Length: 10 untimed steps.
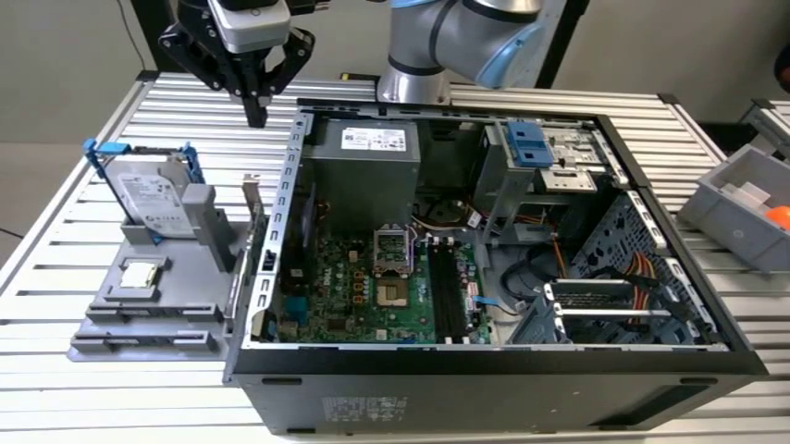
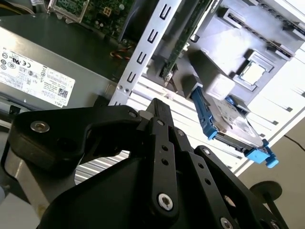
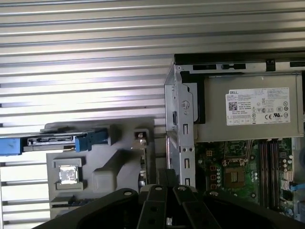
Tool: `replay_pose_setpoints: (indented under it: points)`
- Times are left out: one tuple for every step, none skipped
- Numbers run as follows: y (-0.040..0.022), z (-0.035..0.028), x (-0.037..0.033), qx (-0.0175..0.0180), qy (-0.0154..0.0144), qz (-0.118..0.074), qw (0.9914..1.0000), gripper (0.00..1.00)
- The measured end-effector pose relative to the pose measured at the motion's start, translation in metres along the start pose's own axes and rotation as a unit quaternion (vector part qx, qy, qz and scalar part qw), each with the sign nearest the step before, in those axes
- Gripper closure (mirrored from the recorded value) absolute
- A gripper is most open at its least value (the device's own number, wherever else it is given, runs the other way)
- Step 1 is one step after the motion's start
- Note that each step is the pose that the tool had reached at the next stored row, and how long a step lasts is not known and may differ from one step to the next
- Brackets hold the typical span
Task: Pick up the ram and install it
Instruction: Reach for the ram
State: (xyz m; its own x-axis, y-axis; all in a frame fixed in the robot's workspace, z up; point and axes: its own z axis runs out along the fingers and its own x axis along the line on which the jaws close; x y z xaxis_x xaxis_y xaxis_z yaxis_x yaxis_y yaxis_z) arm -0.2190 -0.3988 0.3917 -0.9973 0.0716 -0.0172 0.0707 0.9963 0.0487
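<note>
So the black robot hand (image 1: 257, 113) is hanging over the ribbed metal bench (image 1: 74, 194) with its two fingers pressed together on nothing. It's just behind the grey plastic parts stand (image 1: 148, 324), toward the exterior view's left of the open black computer case (image 1: 494, 375). The ram (image 2: 177, 47), a long thin circuit stick seen edge-on in the second wrist view, is standing upright in that stand right beside the case's side wall, below the hand and untouched. The same stand also carries the grey hard drive in its blue frame (image 1: 154, 199) and the small square silver processor chip (image 1: 140, 274).
</note>
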Motion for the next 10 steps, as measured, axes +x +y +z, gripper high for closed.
replay_pose_setpoints:
  points:
    - [0.0000,0.0000,0.0005,0.0000,0.0001,0.000,1.00000,1.00]
    - [-0.0001,-0.0001,0.0010,0.0001,0.0001,0.000,1.00000,1.00]
    - [-0.0001,0.0000,0.0016,0.0000,0.0001,0.000,1.00000,1.00]
    - [-0.0002,-0.0001,0.0021,0.0001,0.0002,0.000,1.00000,1.00]
    - [-0.0002,0.0001,0.0026,-0.0001,0.0001,0.000,1.00000,1.00]
    - [-0.0002,-0.0001,0.0031,0.0001,0.0003,0.000,1.00000,1.00]
    - [-0.0003,0.0001,0.0037,-0.0001,0.0002,0.000,1.00000,1.00]
    - [-0.0003,-0.0001,0.0041,0.0001,0.0004,0.000,1.00000,1.00]
    - [-0.0004,0.0000,0.0046,0.0000,0.0003,0.000,1.00000,1.00]
    - [-0.0004,0.0001,0.0051,0.0000,0.0004,0.000,1.00000,1.00]
